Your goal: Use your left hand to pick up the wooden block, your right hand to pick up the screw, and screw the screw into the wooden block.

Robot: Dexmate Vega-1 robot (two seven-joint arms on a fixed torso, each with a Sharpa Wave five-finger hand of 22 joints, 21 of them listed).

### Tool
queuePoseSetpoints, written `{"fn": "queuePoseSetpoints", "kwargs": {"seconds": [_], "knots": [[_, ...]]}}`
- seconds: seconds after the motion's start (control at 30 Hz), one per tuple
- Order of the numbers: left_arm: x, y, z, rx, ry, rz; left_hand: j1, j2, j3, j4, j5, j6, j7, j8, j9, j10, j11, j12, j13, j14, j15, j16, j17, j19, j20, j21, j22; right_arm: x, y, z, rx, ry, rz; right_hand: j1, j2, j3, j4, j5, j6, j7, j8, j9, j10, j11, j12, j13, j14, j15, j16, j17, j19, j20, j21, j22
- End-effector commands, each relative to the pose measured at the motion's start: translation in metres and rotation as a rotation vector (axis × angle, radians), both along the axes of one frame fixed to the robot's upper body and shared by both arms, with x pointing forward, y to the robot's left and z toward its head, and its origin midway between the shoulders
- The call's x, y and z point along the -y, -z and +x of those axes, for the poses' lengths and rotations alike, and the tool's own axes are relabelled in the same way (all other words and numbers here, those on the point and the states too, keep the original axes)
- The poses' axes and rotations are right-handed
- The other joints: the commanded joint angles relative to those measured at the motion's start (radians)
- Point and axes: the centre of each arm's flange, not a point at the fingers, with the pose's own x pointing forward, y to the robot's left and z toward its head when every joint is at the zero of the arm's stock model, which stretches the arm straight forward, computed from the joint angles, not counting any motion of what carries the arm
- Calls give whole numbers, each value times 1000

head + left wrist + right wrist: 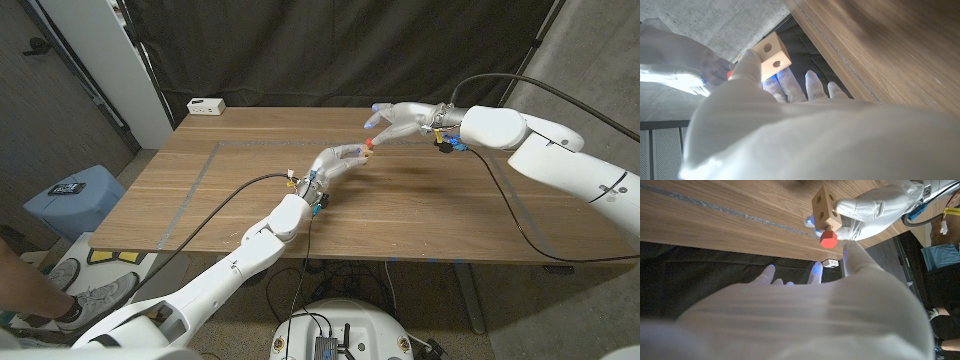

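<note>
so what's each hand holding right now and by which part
The left hand grips the pale wooden block with round holes by its sides. The right hand touches the red-headed screw at its head; a firm grip cannot be told.

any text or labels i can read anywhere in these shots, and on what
None can be read.
White box at the table's far edge: dark marks, too small to read.
Blue stool beside the table: dark label, too blurred to read.
Wooden block and red screw: no markings.

light wooden block [824, 207] with round holes, tilted, held up in frame's upper middle, red-headed screw [828, 238] stuck in its lower face
</note>
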Motion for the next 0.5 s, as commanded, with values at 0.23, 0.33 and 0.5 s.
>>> {"fn": "queuePoseSetpoints", "kwargs": {"seconds": [0.23, 0.33, 0.5], "knots": [[7, 3, 2, 21, 26, -27, 2, 3, -5, -4, -4, 2, -6, 7, 1, -3, 0, 1, 3, 1, -95, -1, 3, -1, 0, 6, 2, 0, -9, -6, 3, 47, -90, 10, -1, 9, 1, -1, 5, 10, -5, -1, -9, 14, 2, 4, -8, 13, 0, 1, -11, 5, 1, 3], [8, 4, 2, 21, 29, -29, 2, 3, -5, -4, -4, 3, -6, 7, 1, -3, 0, 1, 3, 2, -96, -1, 3, -2, -2, 5, 2, -1, -9, -8, 5, 52, -99, 10, -2, 9, 1, -2, 9, 14, -4, -1, -9, 15, 2, 4, -8, 14, 0, 0, -10, 4, 2, 3], [9, 4, 2, 18, 34, -33, 2, 2, -5, -4, -4, 3, -6, 7, 1, -2, 0, 2, 3, 2, -96, -1, 3, -3, -2, 5, 2, -3, -9, -9, 4, 62, -117, 12, -2, 10, 2, -3, 14, 19, -3, -1, -5, 18, 4, 4, -9, 16, 0, 0, -10, 4, 2, 3]]}}
